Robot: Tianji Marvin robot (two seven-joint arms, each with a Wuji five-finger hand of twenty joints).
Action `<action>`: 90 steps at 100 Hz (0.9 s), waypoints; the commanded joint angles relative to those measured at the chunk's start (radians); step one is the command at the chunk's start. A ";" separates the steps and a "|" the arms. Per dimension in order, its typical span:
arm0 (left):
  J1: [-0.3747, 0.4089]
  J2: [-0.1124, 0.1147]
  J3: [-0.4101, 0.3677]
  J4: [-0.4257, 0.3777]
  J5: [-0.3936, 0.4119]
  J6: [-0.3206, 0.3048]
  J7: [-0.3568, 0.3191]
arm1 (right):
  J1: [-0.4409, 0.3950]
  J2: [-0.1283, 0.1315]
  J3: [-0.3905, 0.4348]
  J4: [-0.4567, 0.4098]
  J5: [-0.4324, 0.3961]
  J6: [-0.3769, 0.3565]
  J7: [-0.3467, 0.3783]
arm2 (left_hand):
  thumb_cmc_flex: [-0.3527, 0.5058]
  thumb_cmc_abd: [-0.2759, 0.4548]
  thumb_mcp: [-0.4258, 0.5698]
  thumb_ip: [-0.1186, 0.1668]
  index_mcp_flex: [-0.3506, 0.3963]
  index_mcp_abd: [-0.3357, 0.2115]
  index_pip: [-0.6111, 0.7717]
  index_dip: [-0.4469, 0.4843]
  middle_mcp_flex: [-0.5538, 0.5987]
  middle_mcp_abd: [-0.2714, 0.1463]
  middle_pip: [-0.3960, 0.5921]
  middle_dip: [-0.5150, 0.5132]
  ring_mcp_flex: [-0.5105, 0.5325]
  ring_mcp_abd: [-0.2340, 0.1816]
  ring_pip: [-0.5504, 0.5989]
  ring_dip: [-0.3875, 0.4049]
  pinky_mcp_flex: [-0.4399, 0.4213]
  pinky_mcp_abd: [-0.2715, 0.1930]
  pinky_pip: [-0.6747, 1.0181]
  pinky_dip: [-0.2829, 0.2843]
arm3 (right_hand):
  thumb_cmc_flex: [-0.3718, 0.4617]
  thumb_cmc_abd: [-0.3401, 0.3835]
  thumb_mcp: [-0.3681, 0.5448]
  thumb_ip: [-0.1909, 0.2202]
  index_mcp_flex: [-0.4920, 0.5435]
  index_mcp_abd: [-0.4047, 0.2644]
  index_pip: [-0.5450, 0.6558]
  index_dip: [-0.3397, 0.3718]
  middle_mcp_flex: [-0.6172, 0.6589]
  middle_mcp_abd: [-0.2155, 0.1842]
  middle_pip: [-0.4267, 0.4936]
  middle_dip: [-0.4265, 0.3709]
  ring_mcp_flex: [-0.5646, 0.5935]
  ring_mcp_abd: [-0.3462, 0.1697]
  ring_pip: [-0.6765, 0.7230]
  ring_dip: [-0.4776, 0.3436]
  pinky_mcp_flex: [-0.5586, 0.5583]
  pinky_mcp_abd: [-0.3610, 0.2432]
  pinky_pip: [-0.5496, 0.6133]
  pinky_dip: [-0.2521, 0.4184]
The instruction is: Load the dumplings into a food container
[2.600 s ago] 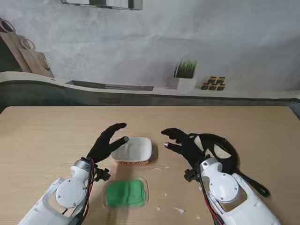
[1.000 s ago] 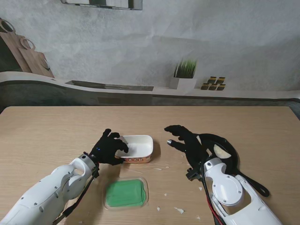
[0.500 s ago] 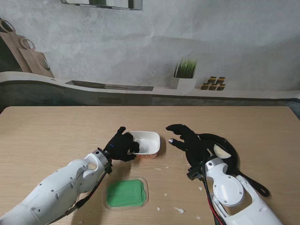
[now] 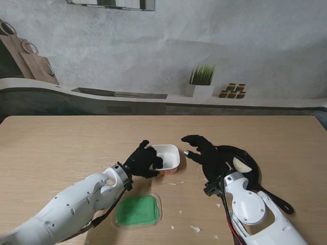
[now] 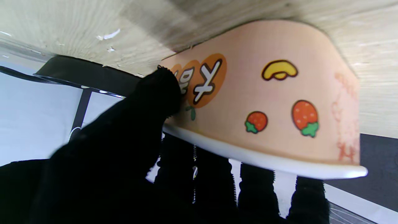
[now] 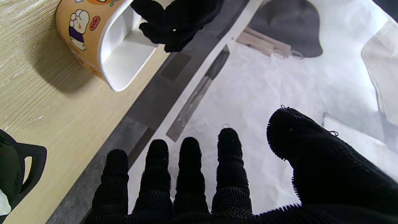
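Indoors, on light wood-grain table (image 4: pixel 56 148) w/ grey plaster wall behind: 1 food container (image 4: pixel 170 154), white inside, orange w/ fruit print outside, at centre. Left hand (image 4: pixel 144 161) clamped on its near-left rim, thumb (image 5: pixel 161 90) on outer wall, fingers inside. Right hand (image 4: pixel 204 152) just beside container, fingers apart, holding nothing, over 1 black pan (image 4: pixel 251 171). 1 green-topped lid (image 4: pixel 137 210) nearer to me. 1 potted plant (image 4: pixel 201 80) on back ledge.

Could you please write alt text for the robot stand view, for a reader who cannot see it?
On a wooden table, the robot's black-gloved left hand grips the near edge of a white food container. The right hand hovers open over a black pan to its right, and a green-lined lid lies nearer to me.
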 commanded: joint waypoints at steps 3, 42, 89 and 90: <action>-0.012 -0.019 0.014 0.003 -0.006 -0.012 -0.007 | -0.008 -0.009 -0.001 -0.007 0.000 0.002 0.008 | 0.033 -0.030 0.037 -0.008 0.032 -0.021 0.027 -0.014 0.023 -0.024 -0.001 0.016 0.029 -0.021 0.019 0.015 -0.002 0.019 0.006 0.028 | -0.024 -0.002 -0.004 0.022 0.012 -0.023 -0.008 0.003 0.003 -0.005 0.030 0.008 0.005 -0.023 0.005 0.002 0.006 -0.005 -0.025 0.021; -0.010 -0.018 0.032 0.003 -0.012 -0.014 -0.026 | -0.010 -0.009 0.003 -0.009 -0.002 0.000 0.008 | -0.003 -0.052 0.028 -0.011 -0.022 0.016 -0.055 -0.015 -0.073 -0.009 0.012 -0.038 0.019 0.003 -0.010 -0.001 -0.015 0.025 -0.003 0.036 | -0.024 -0.003 -0.004 0.022 0.010 -0.024 -0.010 0.004 0.002 -0.003 0.028 0.008 0.003 -0.020 0.005 0.002 0.006 -0.005 -0.026 0.022; 0.271 0.032 -0.344 -0.333 -0.048 0.005 -0.141 | -0.004 -0.006 -0.001 -0.006 -0.030 0.003 0.008 | -0.288 0.200 -0.207 0.080 -0.522 0.134 -0.573 -0.039 -0.796 0.118 -0.270 -0.633 -0.286 0.024 -0.405 -0.215 -0.034 0.003 -0.023 0.011 | -0.022 -0.018 -0.001 0.024 0.006 -0.020 -0.007 0.006 0.000 0.012 0.040 0.014 -0.004 0.007 0.023 0.011 0.003 -0.009 -0.021 0.031; 0.281 0.032 -0.356 -0.344 -0.059 0.005 -0.148 | -0.004 -0.006 -0.001 -0.006 -0.031 0.004 0.009 | -0.288 0.204 -0.209 0.080 -0.524 0.134 -0.574 -0.039 -0.797 0.118 -0.272 -0.635 -0.288 0.024 -0.407 -0.216 -0.033 0.003 -0.023 0.011 | -0.022 -0.018 -0.001 0.023 0.003 -0.020 -0.008 0.006 -0.002 0.012 0.040 0.014 -0.006 0.006 0.024 0.011 0.003 -0.008 -0.021 0.031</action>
